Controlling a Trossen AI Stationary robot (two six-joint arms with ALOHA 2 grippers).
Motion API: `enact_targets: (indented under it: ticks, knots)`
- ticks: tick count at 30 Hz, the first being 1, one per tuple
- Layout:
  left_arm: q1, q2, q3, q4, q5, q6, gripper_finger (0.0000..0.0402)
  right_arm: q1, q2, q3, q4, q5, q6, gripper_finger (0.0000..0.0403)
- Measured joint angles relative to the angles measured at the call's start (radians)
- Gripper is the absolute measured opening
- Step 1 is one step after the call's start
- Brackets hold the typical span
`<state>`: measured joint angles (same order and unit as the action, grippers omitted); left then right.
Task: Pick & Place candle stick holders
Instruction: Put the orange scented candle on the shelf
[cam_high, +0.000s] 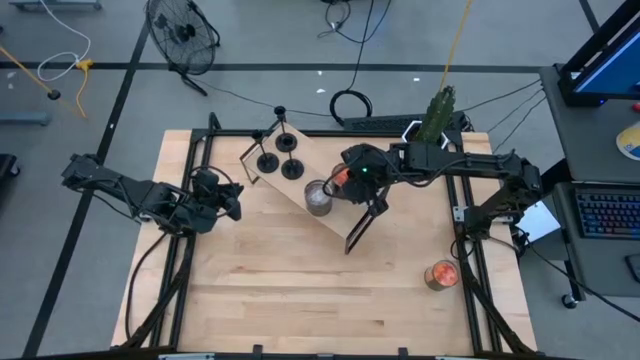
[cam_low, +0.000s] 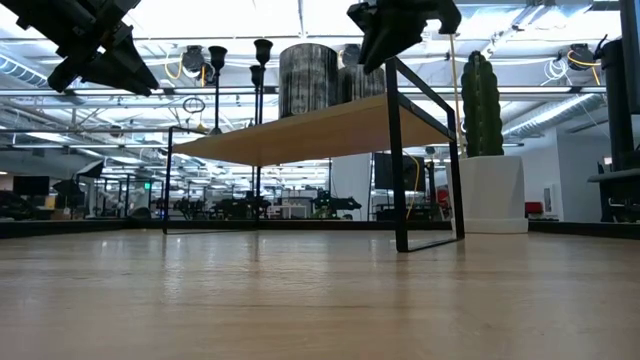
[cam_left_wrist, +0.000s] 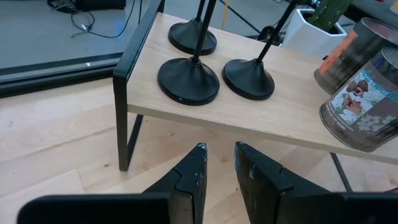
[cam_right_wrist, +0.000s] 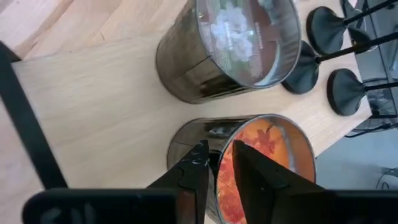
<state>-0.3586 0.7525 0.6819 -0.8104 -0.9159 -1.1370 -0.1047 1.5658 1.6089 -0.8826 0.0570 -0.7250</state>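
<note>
Three black candle stick holders (cam_high: 280, 160) (cam_left_wrist: 188, 79) stand on their disc bases at the far left end of the wooden shelf (cam_high: 285, 190) (cam_left_wrist: 280, 118). At the shelf's other end stand a grey candle jar (cam_high: 318, 198) (cam_right_wrist: 230, 43) and an orange candle jar (cam_high: 340, 178) (cam_right_wrist: 273, 149). My right gripper (cam_high: 345, 182) (cam_right_wrist: 221, 155) is over the orange jar, fingers a little apart. My left gripper (cam_high: 228, 200) (cam_left_wrist: 219, 165) hovers left of the shelf, above the table, aimed at the holders. A narrow gap shows between its fingers and nothing is in it. My right gripper stands astride the orange jar's rim (cam_right_wrist: 219, 144), one finger inside the jar and one outside, slanting down from above. Whether either finger touches the rim I cannot tell. The jar stands upright on the shelf.
Another orange candle jar (cam_high: 440, 273) stands on the table near the right edge. A cactus in a white pot (cam_high: 437, 112) (cam_low: 482, 150) stands at the back right. The shelf's black metal legs (cam_high: 360, 230) reach toward the middle. The near half of the table (cam_high: 300, 300) is bare wood.
</note>
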Motion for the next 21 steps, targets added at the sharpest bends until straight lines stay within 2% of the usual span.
enact_targets:
  ticks: [9,15,21]
  knots:
    - [0.0,0.0,0.0,0.0,0.001,0.0,0.0088,0.002,0.0,-0.001,0.08,0.002,-0.019,0.007]
    - [0.0,0.0,0.0,0.0,0.0,0.0,0.0088,0.028,-0.008,-0.001,0.103,0.078,-0.021,0.007]
    - [0.0,0.0,0.0,0.0,0.0,0.0,0.0088,0.06,-0.056,0.0,0.158,0.078,-0.018,0.007]
